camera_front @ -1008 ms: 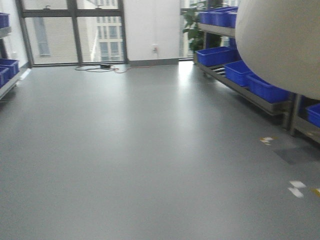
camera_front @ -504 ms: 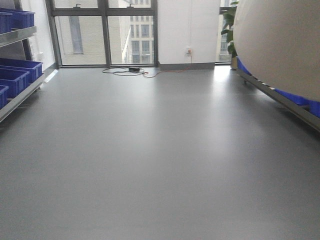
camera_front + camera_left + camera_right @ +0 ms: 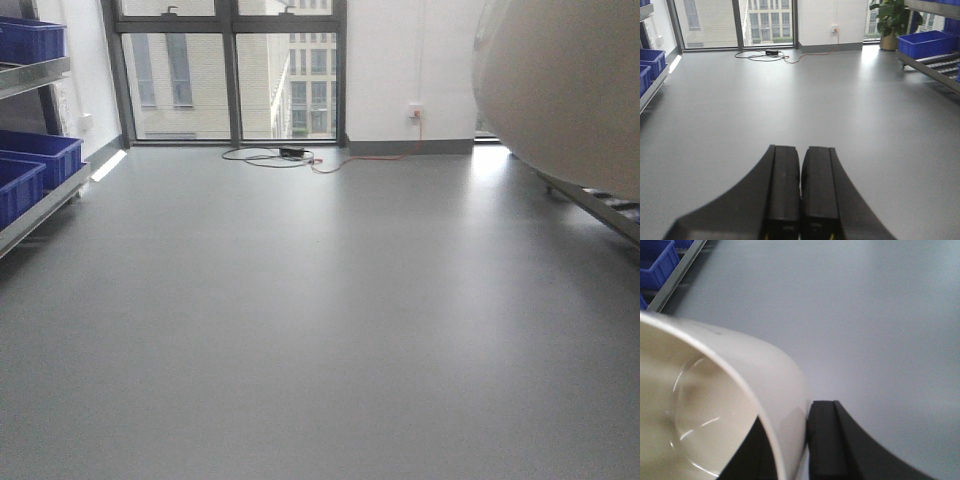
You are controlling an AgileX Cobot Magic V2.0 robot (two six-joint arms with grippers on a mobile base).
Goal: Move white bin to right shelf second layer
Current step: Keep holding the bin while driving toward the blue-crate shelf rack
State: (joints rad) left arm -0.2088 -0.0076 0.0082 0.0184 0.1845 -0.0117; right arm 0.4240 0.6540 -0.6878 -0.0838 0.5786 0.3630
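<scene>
The white bin (image 3: 570, 90) runs off the front view's top and right edges and hides most of the right shelf (image 3: 612, 205). In the right wrist view, its wall covers part of the right gripper (image 3: 792, 442).

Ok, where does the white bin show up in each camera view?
Exterior front-facing: white bin fills the upper right corner.
Left wrist: not in view.
Right wrist: white bin lower left, rim pinched in the right gripper.
Shared landmark: blue crates at the left edge in all three.
</scene>
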